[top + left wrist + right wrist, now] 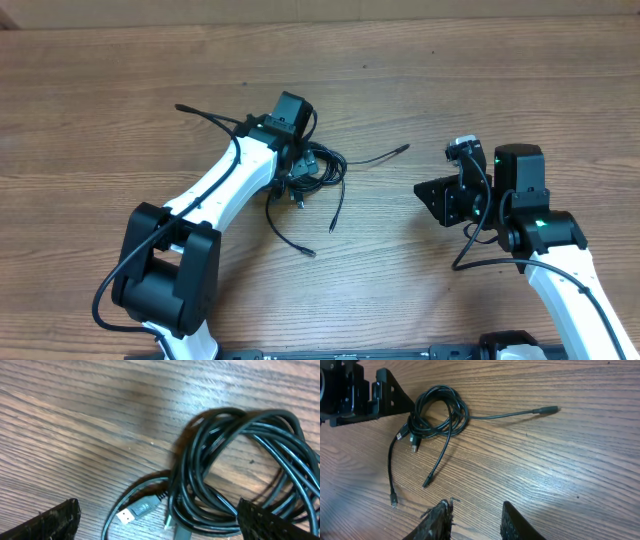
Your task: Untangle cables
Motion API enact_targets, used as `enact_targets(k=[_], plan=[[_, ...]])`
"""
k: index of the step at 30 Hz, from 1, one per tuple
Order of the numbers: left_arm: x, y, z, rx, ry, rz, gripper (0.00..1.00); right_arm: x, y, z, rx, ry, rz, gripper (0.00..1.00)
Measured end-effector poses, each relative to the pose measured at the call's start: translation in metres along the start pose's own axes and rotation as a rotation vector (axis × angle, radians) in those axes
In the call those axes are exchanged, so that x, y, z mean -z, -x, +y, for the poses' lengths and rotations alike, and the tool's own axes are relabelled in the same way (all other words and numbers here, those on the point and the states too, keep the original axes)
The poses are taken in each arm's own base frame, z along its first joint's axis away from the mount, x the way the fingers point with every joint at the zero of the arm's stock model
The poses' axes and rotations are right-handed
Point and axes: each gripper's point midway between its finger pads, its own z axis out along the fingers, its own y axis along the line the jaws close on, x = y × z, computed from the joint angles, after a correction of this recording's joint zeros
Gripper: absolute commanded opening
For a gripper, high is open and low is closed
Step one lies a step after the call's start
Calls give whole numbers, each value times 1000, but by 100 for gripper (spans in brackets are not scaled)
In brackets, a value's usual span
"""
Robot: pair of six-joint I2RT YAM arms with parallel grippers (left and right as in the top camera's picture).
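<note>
Nearest us, our right gripper [475, 522] hovers over the wooden table [560, 90], its fingers a little apart with nothing between them, well apart from the cables [440, 410]. Farther out, our left gripper [162, 521] hangs low over the bunched black coil, its fingers spread wide on either side and not clamped on it. Loose plug ends trail from the bunch toward us and off to the right.

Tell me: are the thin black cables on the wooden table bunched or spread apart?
Bunched: the thin black cables lie in one overlapping coil, plug ends trailing out.
</note>
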Motion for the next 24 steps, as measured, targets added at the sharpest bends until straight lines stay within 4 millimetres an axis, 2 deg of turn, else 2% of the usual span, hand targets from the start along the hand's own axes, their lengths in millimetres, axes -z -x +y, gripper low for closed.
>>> enact_targets(k=[1, 3, 8, 10, 14, 16, 24], plan=[[0, -1, -1, 1, -3, 1, 100, 0, 0, 0, 1, 0, 0, 31], [0, -3, -4, 1, -8, 2, 93, 0, 0, 0, 1, 0, -1, 31], [-2, 1, -8, 14, -28, -17, 67, 0, 0, 0, 0, 0, 0, 31], [-4, 0, -7, 16, -29, -17, 68, 0, 0, 0, 0, 0, 0, 31], [-9, -5, -4, 23, -23, -11, 83, 0, 0, 0, 0, 0, 0, 31], [-13, -6, -3, 30, -24, -12, 84, 0, 0, 0, 0, 0, 1, 31], [-21, -14, 0, 40, -29, 0, 66, 0, 0, 0, 0, 0, 1, 31]])
